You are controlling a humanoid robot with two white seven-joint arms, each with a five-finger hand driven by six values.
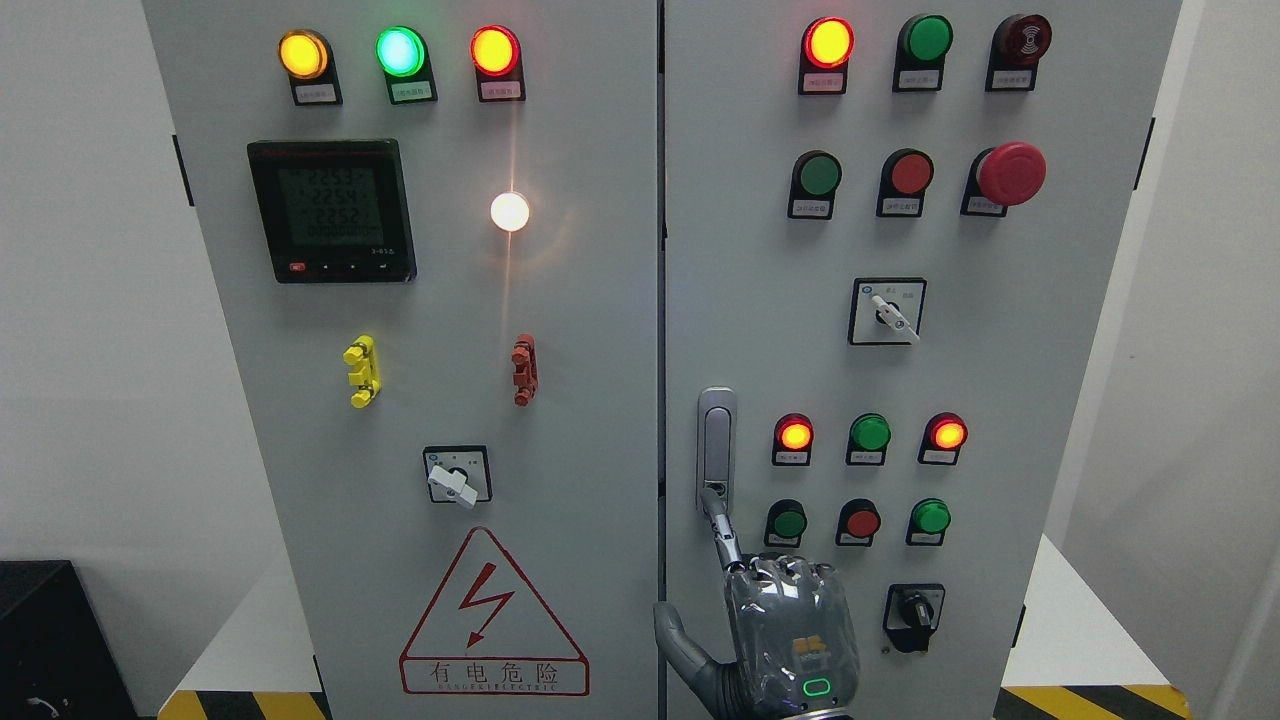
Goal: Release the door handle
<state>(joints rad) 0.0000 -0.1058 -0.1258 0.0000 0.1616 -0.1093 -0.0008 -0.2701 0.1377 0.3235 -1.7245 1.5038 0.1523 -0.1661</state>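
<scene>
Nearest, the right hand (790, 635) rises from the bottom edge with its back to the camera: three fingers folded, thumb (675, 635) splayed toward 9 o'clock, and the index finger (722, 530) straight out toward 11 o'clock. It clamps on nothing. The index tip meets the lower end of the handle (716, 440), and whether it presses or merely brushes I cannot tell. The handle lies flat and upright on the right door (1050, 400), just right of the seam (661, 300), at 11 o'clock from the palm. I judge the release not yet done: no grip is left, but that one fingertip contact remains to break before the arm backs off. Room for pulling away looks best straight back and down toward 6 o'clock. At 3 o'clock from the fingertip, close by, sits a green button (788, 522) with a red button (861, 522) beyond it, and a black knob (912, 612) stands at 3 o'clock from the knuckles, so any sideways drift to the right risks a bump. The cabinet's edge lies farther out at 3 o'clock. The left hand is out of view.
</scene>
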